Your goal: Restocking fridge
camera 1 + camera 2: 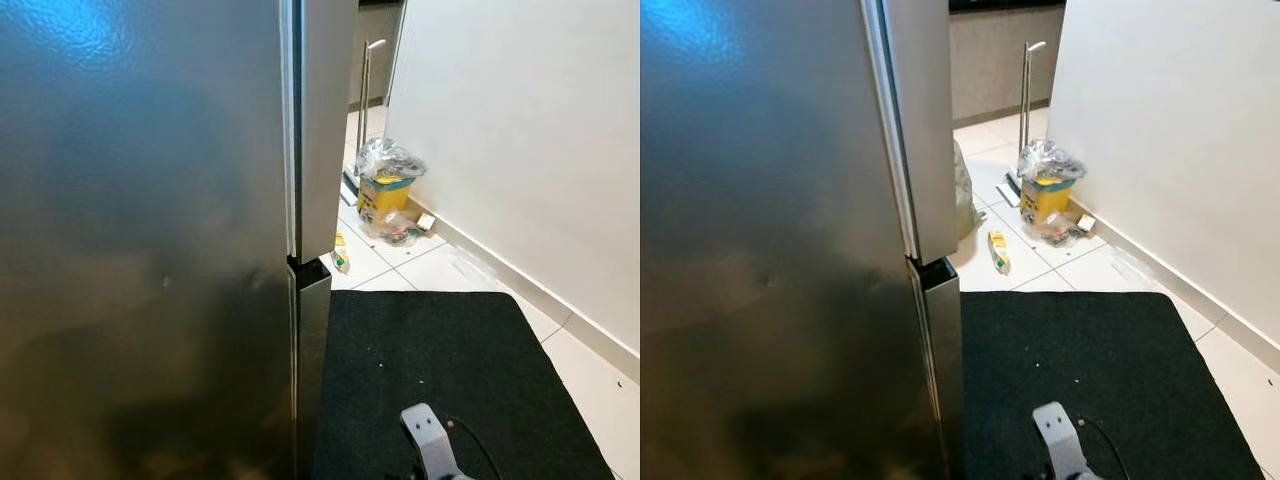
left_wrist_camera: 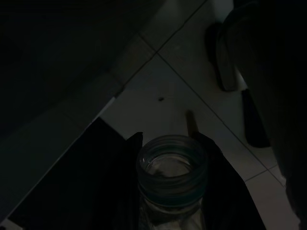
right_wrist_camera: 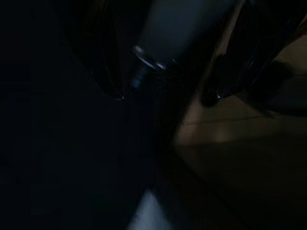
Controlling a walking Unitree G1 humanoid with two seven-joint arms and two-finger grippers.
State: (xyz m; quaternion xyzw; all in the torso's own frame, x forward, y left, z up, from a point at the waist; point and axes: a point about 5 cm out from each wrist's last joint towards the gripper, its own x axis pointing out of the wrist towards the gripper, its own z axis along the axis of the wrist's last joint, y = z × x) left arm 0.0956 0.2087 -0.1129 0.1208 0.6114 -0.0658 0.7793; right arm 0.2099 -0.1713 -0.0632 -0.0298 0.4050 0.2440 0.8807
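steel fridge [image 1: 140,250] doors closed, left gripper [image 2: 168,143] clamped on glass jar [image 2: 171,175], right gripper's jaws unreadable

One steel fridge [image 1: 140,250], one black floor mat [image 1: 450,370], one yellow box [image 1: 1045,195] under plastic, and one clear glass jar [image 2: 172,177].

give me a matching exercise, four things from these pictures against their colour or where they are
Things:
1. fridge door
2. floor mat
3. yellow box under a plastic bag
4. glass jar

Descriptions:
A. black, on the tiled floor
B. between the left tool's fingers
C. by the white wall, on the tiles
D. grey steel, shut

Pairs: 1-D, 2-A, 3-C, 4-B
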